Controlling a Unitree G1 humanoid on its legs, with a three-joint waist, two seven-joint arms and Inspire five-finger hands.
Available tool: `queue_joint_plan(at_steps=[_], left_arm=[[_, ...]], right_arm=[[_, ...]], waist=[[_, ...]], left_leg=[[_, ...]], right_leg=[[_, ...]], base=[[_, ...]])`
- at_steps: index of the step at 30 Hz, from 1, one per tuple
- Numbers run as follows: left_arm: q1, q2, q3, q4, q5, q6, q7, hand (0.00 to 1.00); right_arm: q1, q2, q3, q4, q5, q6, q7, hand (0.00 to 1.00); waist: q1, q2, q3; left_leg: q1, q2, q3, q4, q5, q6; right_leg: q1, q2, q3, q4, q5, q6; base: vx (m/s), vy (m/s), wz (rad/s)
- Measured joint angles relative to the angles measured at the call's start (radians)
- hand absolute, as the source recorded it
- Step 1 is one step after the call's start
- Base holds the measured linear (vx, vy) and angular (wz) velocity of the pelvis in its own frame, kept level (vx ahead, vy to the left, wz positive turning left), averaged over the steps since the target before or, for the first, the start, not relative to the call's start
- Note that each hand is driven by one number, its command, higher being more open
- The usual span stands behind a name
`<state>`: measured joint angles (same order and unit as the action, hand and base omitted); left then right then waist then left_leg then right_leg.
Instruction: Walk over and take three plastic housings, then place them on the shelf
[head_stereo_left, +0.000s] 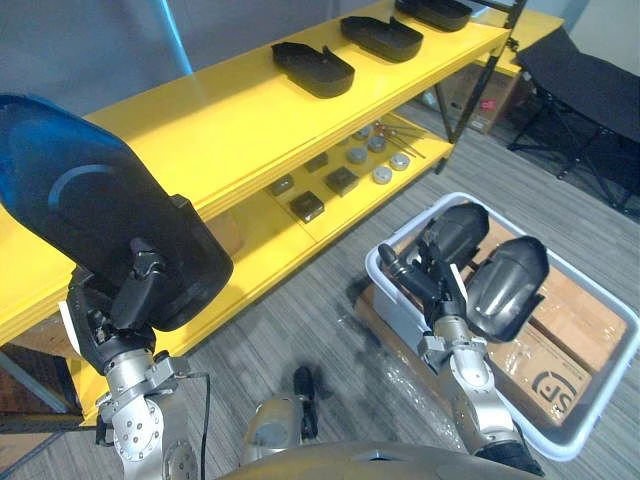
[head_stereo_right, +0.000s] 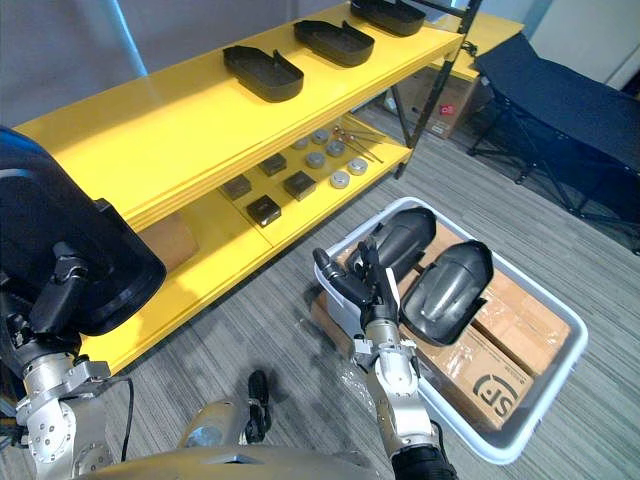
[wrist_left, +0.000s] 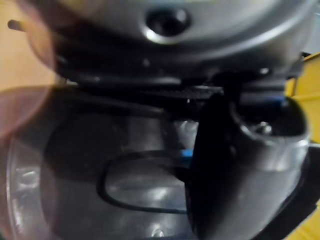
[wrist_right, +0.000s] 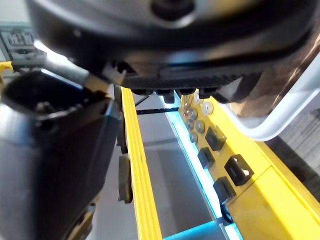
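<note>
Up at the near left, one black plastic housing (head_stereo_left: 90, 200) is held aloft in the left hand (head_stereo_left: 125, 300). Thumb and fingers curl round its lower edge, and the forearm stands nearly upright. Its hollow inner side shows in front of the near end of the yellow shelf (head_stereo_left: 200, 130); whether the two touch I cannot tell.

Lower right, the right hand (head_stereo_left: 438, 295) rises over the near wall of a white bin (head_stereo_left: 602, 388), fingers spread and relaxed, gripping nothing. Just beside it two more housings (head_stereo_left: 507, 272) lie dome-up in the bin on cardboard boxes (head_stereo_left: 560, 330).

On the shelf's flat top board three other housings (head_stereo_left: 313, 68) sit in a row, hollow side up, each apart from the next. The lower board carries dark square blocks (head_stereo_left: 308, 206) and round silver discs (head_stereo_left: 382, 175). Beyond the bin stands a dark folding cot (head_stereo_left: 590, 90) on the grey striped floor (head_stereo_left: 300, 310).
</note>
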<state>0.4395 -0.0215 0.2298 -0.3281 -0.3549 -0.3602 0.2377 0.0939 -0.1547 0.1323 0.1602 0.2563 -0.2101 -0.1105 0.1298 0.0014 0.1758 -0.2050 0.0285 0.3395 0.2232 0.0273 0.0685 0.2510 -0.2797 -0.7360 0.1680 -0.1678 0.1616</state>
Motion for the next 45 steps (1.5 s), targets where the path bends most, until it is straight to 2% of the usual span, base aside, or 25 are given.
queue_joint_plan(at_steps=[2, 3, 4, 5, 6, 7, 9, 11, 14, 16, 18, 21, 22, 23, 25, 30, 33, 34, 35, 36, 37, 38, 39, 41, 45], left_arm=[[0.002, 0.003, 0.002, -0.029, 0.010, 0.002, -0.022, 0.00], [-0.001, 0.007, 0.003, -0.058, 0.010, 0.002, -0.031, 0.00], [0.000, 0.009, 0.003, -0.070, 0.014, 0.002, -0.035, 0.00], [-0.016, 0.017, 0.007, -0.075, 0.036, 0.003, -0.039, 0.00], [-0.028, 0.031, 0.006, -0.075, 0.059, 0.008, -0.045, 0.00], [-0.035, 0.045, 0.006, -0.076, 0.068, 0.008, -0.048, 0.00], [-0.105, 0.102, -0.026, -0.059, 0.086, 0.011, -0.045, 0.00], [-0.149, 0.111, -0.067, -0.029, 0.091, 0.013, -0.047, 0.00], [-0.170, 0.113, -0.105, -0.003, 0.091, 0.015, -0.038, 0.00], [-0.173, 0.122, -0.141, 0.028, 0.091, 0.022, -0.028, 0.00], [-0.165, 0.119, -0.161, 0.045, 0.091, 0.027, -0.025, 0.00], [-0.121, 0.118, -0.179, 0.049, 0.091, 0.035, -0.018, 0.00], [-0.123, 0.118, -0.184, 0.044, 0.091, 0.035, -0.020, 0.00], [-0.123, 0.118, -0.185, 0.040, 0.091, 0.035, -0.022, 0.00], [-0.140, 0.114, -0.189, 0.035, 0.090, 0.036, -0.024, 0.00], [-0.200, 0.115, -0.228, 0.037, 0.073, 0.027, -0.077, 0.00], [-0.210, 0.115, -0.218, 0.037, 0.041, 0.028, -0.078, 0.00], [-0.221, 0.124, -0.210, 0.036, 0.023, 0.024, -0.093, 0.00], [-0.224, 0.127, -0.203, 0.034, 0.004, 0.018, -0.101, 0.00], [-0.228, 0.125, -0.190, 0.023, -0.020, 0.013, -0.113, 0.00], [-0.231, 0.126, -0.186, 0.015, -0.036, 0.013, -0.118, 0.00], [-0.234, 0.128, -0.176, -0.004, -0.060, 0.006, -0.134, 0.00], [-0.234, 0.136, -0.176, -0.027, -0.082, -0.007, -0.140, 0.00], [-0.254, 0.152, -0.175, -0.109, -0.111, -0.040, -0.152, 0.00], [-0.280, 0.154, -0.182, -0.202, -0.109, -0.060, -0.181, 0.00]], right_arm=[[-0.023, 0.009, -0.003, 0.000, 0.000, -0.015, -0.007, 1.00], [-0.034, 0.018, -0.006, 0.000, 0.000, -0.031, -0.008, 1.00], [-0.034, 0.017, -0.006, 0.000, 0.000, -0.038, -0.008, 1.00], [-0.033, 0.009, -0.006, 0.001, -0.001, -0.045, -0.007, 1.00], [-0.029, 0.009, -0.014, 0.005, -0.001, -0.044, -0.007, 1.00], [-0.029, 0.012, -0.015, 0.005, -0.002, -0.045, -0.006, 1.00], [-0.027, 0.015, -0.027, -0.005, -0.004, -0.058, -0.003, 1.00], [-0.020, 0.013, -0.058, -0.018, -0.004, -0.058, 0.005, 1.00], [-0.019, 0.010, -0.111, -0.040, 0.002, -0.060, 0.034, 1.00], [-0.012, 0.008, -0.147, -0.046, 0.029, -0.061, 0.061, 1.00], [0.068, 0.018, -0.143, -0.077, 0.036, -0.066, 0.058, 1.00], [0.210, 0.022, -0.106, -0.145, 0.046, -0.073, 0.078, 1.00], [0.262, 0.022, -0.087, -0.183, 0.046, -0.073, 0.084, 1.00], [0.286, 0.021, -0.076, -0.203, 0.045, -0.073, 0.087, 1.00], [0.329, 0.002, -0.049, -0.248, 0.041, -0.077, 0.105, 1.00], [0.364, -0.041, -0.074, -0.260, -0.067, -0.077, 0.050, 1.00], [0.349, -0.073, -0.160, -0.274, -0.092, -0.076, 0.015, 1.00], [0.327, -0.073, -0.206, -0.289, -0.091, -0.077, 0.012, 1.00], [0.305, -0.072, -0.226, -0.307, -0.092, -0.078, 0.011, 1.00], [0.251, -0.079, -0.265, -0.358, -0.095, -0.083, 0.003, 1.00], [0.229, -0.085, -0.282, -0.385, -0.096, -0.088, 0.002, 1.00], [0.193, -0.089, -0.310, -0.442, -0.095, -0.095, 0.000, 1.00], [0.179, -0.090, -0.330, -0.483, -0.096, -0.115, -0.001, 1.00], [0.159, -0.102, -0.378, -0.545, -0.095, -0.166, -0.006, 1.00], [0.131, -0.081, -0.408, -0.529, -0.090, -0.167, -0.005, 1.00]], waist=[[0.009, -0.018, 0.011], [0.008, -0.032, 0.014], [0.007, -0.030, 0.013], [0.001, -0.021, 0.013], [-0.018, -0.013, 0.010], [-0.027, -0.011, 0.010], [-0.066, -0.021, 0.004], [-0.081, -0.021, 0.004], [-0.081, 0.002, -0.002], [-0.091, 0.016, -0.002], [-0.104, 0.015, -0.003], [-0.136, -0.007, -0.016], [-0.144, -0.020, -0.024], [-0.149, -0.026, -0.032], [-0.164, -0.025, -0.041], [-0.193, -0.016, -0.046], [-0.194, 0.017, -0.050], [-0.188, 0.021, -0.054], [-0.189, 0.025, -0.057], [-0.188, 0.047, -0.062], [-0.188, 0.058, -0.067], [-0.185, 0.062, -0.073], [-0.185, 0.080, -0.090], [-0.205, 0.048, -0.090], [-0.214, 0.049, -0.082]], left_leg=[[-0.010, -0.015, 0.006, 0.046, -0.054, 0.003], [-0.032, -0.012, 0.022, 0.147, -0.119, 0.028], [-0.031, -0.011, 0.023, 0.188, -0.158, 0.026], [-0.027, -0.025, -0.009, 0.212, -0.203, 0.037], [-0.011, -0.044, -0.062, 0.202, -0.211, 0.056], [-0.001, -0.052, -0.091, 0.188, -0.217, 0.060], [0.027, -0.097, -0.224, 0.121, -0.198, 0.063], [0.086, -0.140, -0.297, 0.050, -0.170, 0.048], [0.137, -0.164, -0.356, 0.015, -0.160, 0.063], [0.180, -0.163, -0.405, 0.018, -0.168, 0.050], [0.226, -0.159, -0.435, 0.019, -0.187, 0.023], [0.301, -0.161, -0.451, 0.072, -0.256, -0.036], [0.318, -0.167, -0.447, 0.089, -0.283, -0.051], [0.324, -0.170, -0.444, 0.091, -0.296, -0.054], [0.334, -0.157, -0.424, 0.089, -0.327, -0.055], [0.332, -0.113, -0.376, 0.113, -0.336, -0.071], [0.230, -0.094, -0.274, 0.327, -0.349, -0.085], [0.188, -0.040, -0.203, 0.372, -0.396, -0.034], [0.178, -0.002, -0.181, 0.346, -0.410, -0.035], [0.177, 0.062, -0.175, 0.247, -0.392, -0.066], [0.174, 0.091, -0.181, 0.207, -0.364, -0.101], [0.185, 0.084, -0.170, 0.180, -0.352, -0.116], [0.185, 0.090, -0.169, 0.138, -0.332, -0.101], [0.209, 0.058, -0.149, 0.064, -0.279, -0.096], [0.257, 0.034, -0.095, 0.011, -0.242, -0.096]], right_leg=[[0.006, -0.039, -0.032, 0.037, -0.040, -0.005], [0.009, -0.064, -0.052, 0.071, -0.062, -0.029], [0.018, -0.069, -0.054, 0.104, -0.070, -0.046], [0.003, -0.096, -0.018, 0.228, -0.051, -0.098], [-0.061, -0.119, 0.089, 0.379, 0.020, -0.204], [-0.096, -0.116, 0.158, 0.447, 0.058, -0.219], [-0.221, 0.015, 0.400, 0.546, -0.047, -0.157], [-0.276, 0.077, 0.472, 0.501, -0.105, -0.153], [-0.412, 0.128, 0.536, 0.397, -0.125, -0.154], [-0.508, 0.164, 0.611, 0.284, -0.088, -0.105], [-0.523, 0.183, 0.634, 0.211, -0.042, -0.099], [-0.516, 0.223, 0.635, 0.087, 0.171, -0.123], [-0.503, 0.238, 0.629, 0.057, 0.272, -0.144], [-0.496, 0.245, 0.627, 0.048, 0.308, -0.151], [-0.465, 0.268, 0.619, -0.001, 0.290, -0.175], [-0.417, 0.301, 0.593, -0.066, 0.287, -0.181], [-0.368, 0.278, 0.574, -0.122, 0.307, -0.206], [-0.362, 0.266, 0.567, -0.131, 0.304, -0.211], [-0.361, 0.266, 0.564, -0.136, 0.299, -0.216], [-0.356, 0.275, 0.553, -0.145, 0.293, -0.206], [-0.352, 0.282, 0.549, -0.153, 0.295, -0.198], [-0.343, 0.279, 0.560, -0.181, 0.292, -0.168], [-0.332, 0.283, 0.580, -0.208, 0.282, -0.148], [-0.351, 0.254, 0.637, -0.120, 0.264, -0.153], [-0.345, 0.249, 0.697, -0.139, 0.302, -0.138]], base=[[0.04, 0.083, 0.39], [0.08, 0.073, 0.43], [0.19, 0.112, 0.65], [0.26, 0.173, 0.88], [0.30, 0.214, 1.04], [0.28, 0.189, 1.25], [0.25, 0.079, 1.57], [0.29, 0.049, 1.39], [0.37, 0.060, 0.90], [0.31, 0.010, 0.76], [0.38, -0.058, 0.67], [0.42, -0.102, 0.25], [0.31, -0.109, 0.04], [0.36, -0.144, -0.07], [0.29, -0.104, -0.33], [0.14, -0.064, 0.11], [-0.01, -0.012, 0.26], [-0.08, 0.027, 0.40], [-0.13, 0.017, 0.28], [-0.12, -0.002, 0.13], [-0.15, 0.049, 0.07], [-0.12, 0.071, 0.03], [-0.04, 0.095, 0.10], [0.09, 0.070, 0.12], [0.03, 0.067, -0.40]])
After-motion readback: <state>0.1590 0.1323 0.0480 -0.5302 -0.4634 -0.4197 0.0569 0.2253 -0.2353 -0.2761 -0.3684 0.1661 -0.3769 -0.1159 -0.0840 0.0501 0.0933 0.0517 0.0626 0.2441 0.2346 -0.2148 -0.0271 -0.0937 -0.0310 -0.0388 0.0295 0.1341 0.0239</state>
